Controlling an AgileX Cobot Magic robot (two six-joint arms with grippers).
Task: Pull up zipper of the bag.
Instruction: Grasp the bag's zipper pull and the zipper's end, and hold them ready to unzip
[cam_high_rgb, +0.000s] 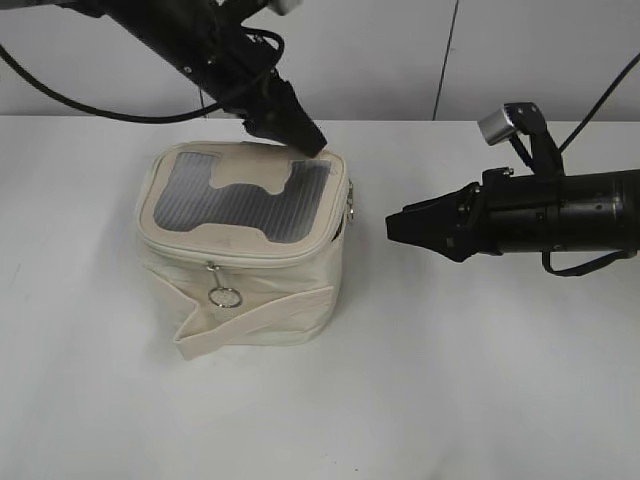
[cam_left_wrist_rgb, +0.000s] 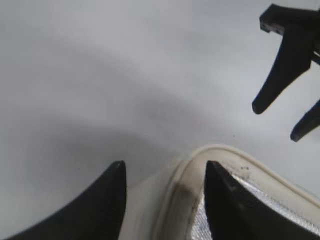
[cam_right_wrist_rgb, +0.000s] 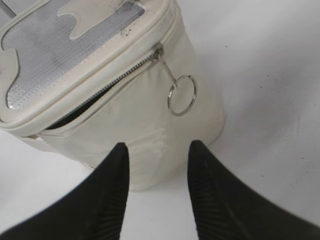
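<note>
The cream bag (cam_high_rgb: 240, 290) with a grey H-shaped lid panel (cam_high_rgb: 240, 200) stands left of centre. One zipper slider with a ring pull (cam_high_rgb: 224, 293) hangs at its front, another on its right side (cam_high_rgb: 351, 205). My left gripper (cam_high_rgb: 308, 143) is open, straddling the lid's back right rim (cam_left_wrist_rgb: 172, 210), which lies between its fingers (cam_left_wrist_rgb: 165, 170). My right gripper (cam_high_rgb: 397, 225) is open and empty, just right of the bag. In the right wrist view its fingers (cam_right_wrist_rgb: 158, 149) face the bag's side below the ring pull (cam_right_wrist_rgb: 182, 95). The zipper (cam_right_wrist_rgb: 117, 82) gapes dark left of that slider.
The bag stands on a white table (cam_high_rgb: 480, 380) with a pale wall behind. A flat cream strap (cam_high_rgb: 215, 335) wraps the bag's lower front. My right gripper's fingers also show in the left wrist view (cam_left_wrist_rgb: 280, 95).
</note>
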